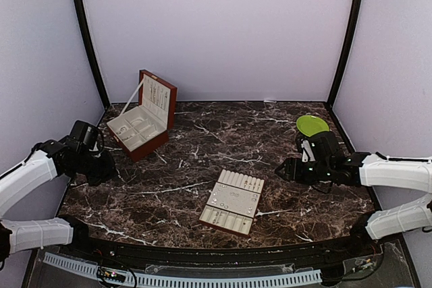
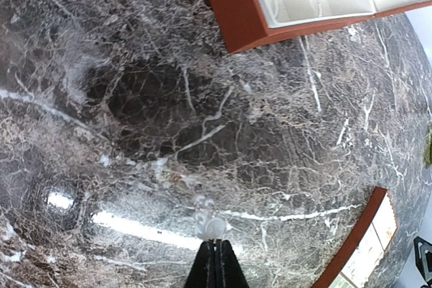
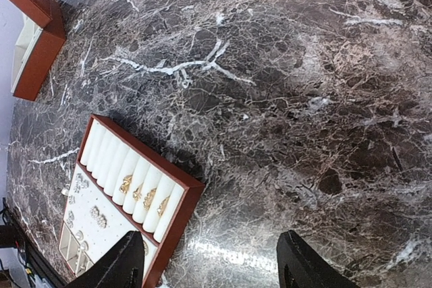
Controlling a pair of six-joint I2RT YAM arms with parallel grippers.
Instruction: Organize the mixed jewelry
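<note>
Our left end effector (image 2: 214, 244) is pinched closed on a pale jewelry piece (image 2: 209, 219) above the counter (image 2: 135, 99); our right end effector (image 3: 212, 247) gapes open near the tray (image 3: 192, 193) holding other pieces (image 3: 98, 215)

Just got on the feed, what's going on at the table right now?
The left gripper has its jaws shut on a small pale jewelry piece, held over the marble table near the open wooden box. The right gripper hangs open and empty over the marble beside the tray, which already holds several gold and silvery pieces.
</note>
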